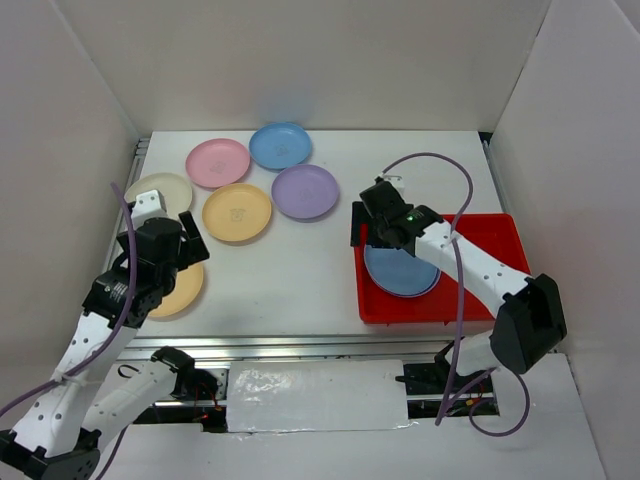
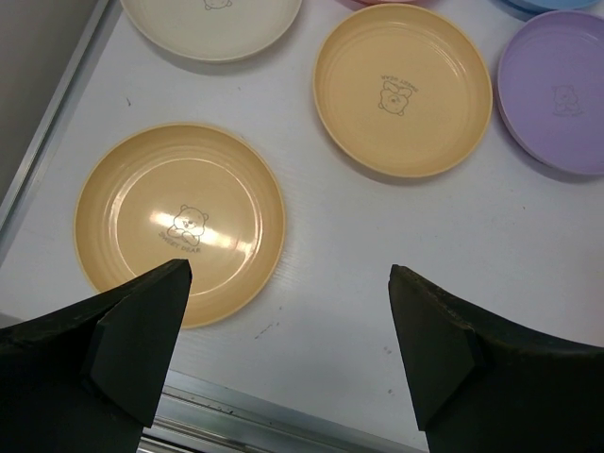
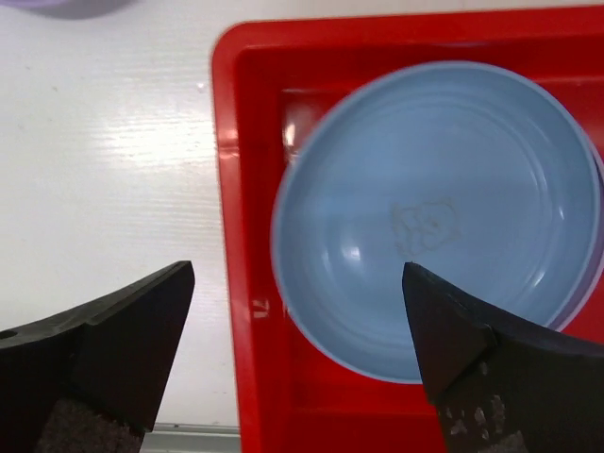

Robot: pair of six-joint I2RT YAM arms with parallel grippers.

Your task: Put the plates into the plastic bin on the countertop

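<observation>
Right arm, over the bin.
- Right gripper (image 3: 297,283) hangs above the left wall of the plastic bin (image 3: 236,189), jaws spread wide with nothing between them.
- Blue plate (image 3: 434,217) lies flat in the bin, right way up, just under and right of the jaws. It touches neither finger and rests on its own.
- A paler rim (image 3: 587,293) shows under its right edge. This is likely another plate stacked beneath, though the colour is hard to call.
- The plates sit at the bin's left end, probably because that end is closest to the supply. The right half of the red floor is bare.

Left arm, near-left of the countertop (image 1: 300,280).
- Left gripper (image 2: 290,274) is fully open and empty, pointing more sideways than down.
- Orange plate (image 2: 179,222) lies flat below. Its right half is near the left finger and the rest is off to the left, so the jaws are not centred on it.
- Judgement: the yellow plate farther right, not this one, is probably the next pick.

Still loose on the countertop, well apart from the bin:
- Yellow plate (image 1: 237,212).
- Purple plate (image 1: 305,191).
- Cream plate (image 1: 158,192).
- Pink plate (image 1: 217,162).
- A second blue plate (image 1: 280,145) at the far side.

All of these lie flat and singly, which leaves their rims reachable. Most of the task remains.
</observation>
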